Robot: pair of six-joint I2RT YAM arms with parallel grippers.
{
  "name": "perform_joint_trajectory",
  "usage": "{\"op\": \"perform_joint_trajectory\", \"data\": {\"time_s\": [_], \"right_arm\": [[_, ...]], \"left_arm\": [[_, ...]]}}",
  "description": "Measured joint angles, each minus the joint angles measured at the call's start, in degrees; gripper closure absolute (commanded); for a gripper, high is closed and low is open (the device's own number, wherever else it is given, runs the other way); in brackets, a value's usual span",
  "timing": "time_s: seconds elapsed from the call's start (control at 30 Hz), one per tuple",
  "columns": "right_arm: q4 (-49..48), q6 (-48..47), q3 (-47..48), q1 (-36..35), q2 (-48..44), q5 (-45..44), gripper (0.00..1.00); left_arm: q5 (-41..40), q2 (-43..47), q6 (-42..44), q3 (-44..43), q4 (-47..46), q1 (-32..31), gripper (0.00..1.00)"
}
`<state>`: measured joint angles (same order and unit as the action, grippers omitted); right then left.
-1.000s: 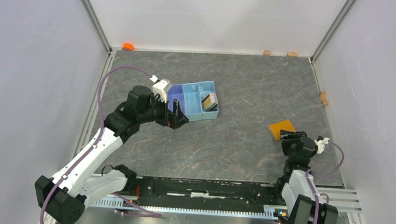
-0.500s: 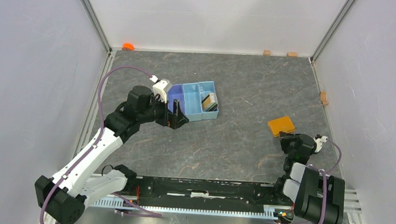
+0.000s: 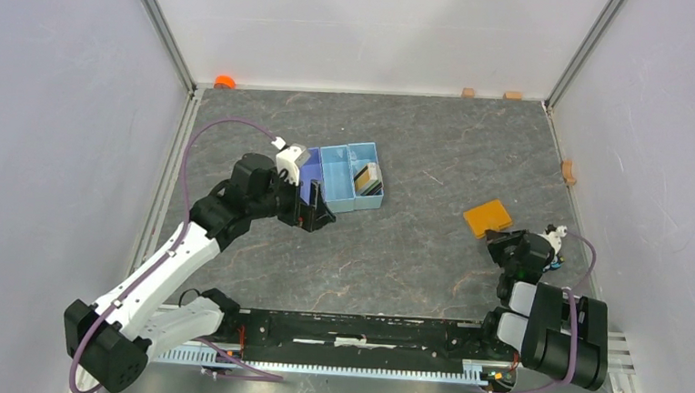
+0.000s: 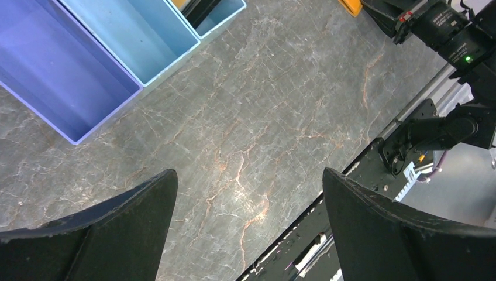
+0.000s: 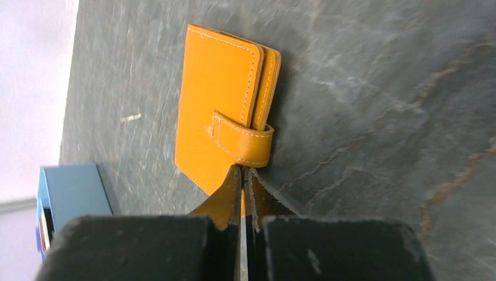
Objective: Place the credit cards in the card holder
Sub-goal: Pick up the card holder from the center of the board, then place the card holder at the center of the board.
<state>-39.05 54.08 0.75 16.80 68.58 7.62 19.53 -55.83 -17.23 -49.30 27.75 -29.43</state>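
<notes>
Closed down from half-open within the last second: right pincer, fingers now together with only a hairline slit between, tips set against the near edge of the holder just below the clasp tab. Nipping a thin leaf edge or merely touching it: not determinable from the wrist view, so treat as no confirmed grip. Still folded and clasped: holder, flat on the table at the right side, nudged slightly away and leftward compared with a second ago. Wide apart as before, with nothing between: left pincer, hovering over bare table just beside the tray. Standing in the tray's right-hand compartment, seen from above: cards, well apart from the holder, none yet transferred. Step in hand, as judged: picking up the closed holder. Verify a hold on the holder before lifting; otherwise expect sliding rather than rising.
</notes>
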Motion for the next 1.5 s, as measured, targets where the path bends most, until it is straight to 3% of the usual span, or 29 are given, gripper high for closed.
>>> {"op": "perform_joint_trajectory", "data": {"time_s": [0.2,0.4,0.57,0.8,0.97,1.1,1.27,1.5], "right_arm": [[5.18,-7.45,1.44,-3.91,-2.73,5.53,1.00],[15.26,-15.04,1.53,-8.72,-13.33,12.31,1.00],[22.53,-19.76,3.96,-12.22,-21.27,19.34,1.00],[23.30,-21.68,8.83,-20.22,-27.41,26.58,1.00],[21.99,-23.54,13.40,-28.02,-26.95,27.41,1.00],[20.24,-24.90,14.16,-35.65,-26.14,26.69,1.00],[23.78,-33.68,17.73,-46.31,-24.92,20.00,1.00],[27.71,-48.72,20.04,-63.39,-19.74,-3.19,1.00]], "left_arm": [[0.00,-1.57,0.02,0.02,0.00,-2.05,0.00],[0.46,-1.88,0.13,0.07,-0.15,-3.19,0.00],[5.73,-2.01,-0.96,0.55,-3.28,-3.19,0.00],[13.60,-3.74,-6.16,0.72,-10.82,-3.23,0.00],[15.43,-5.38,-7.76,0.72,-13.38,-3.23,0.00],[15.08,-5.95,-7.78,0.72,-13.27,-3.21,0.00],[13.35,-5.29,-7.91,0.98,-13.31,-1.81,0.00],[10.91,-5.07,-9.09,2.71,-13.27,0.66,0.00]]}}
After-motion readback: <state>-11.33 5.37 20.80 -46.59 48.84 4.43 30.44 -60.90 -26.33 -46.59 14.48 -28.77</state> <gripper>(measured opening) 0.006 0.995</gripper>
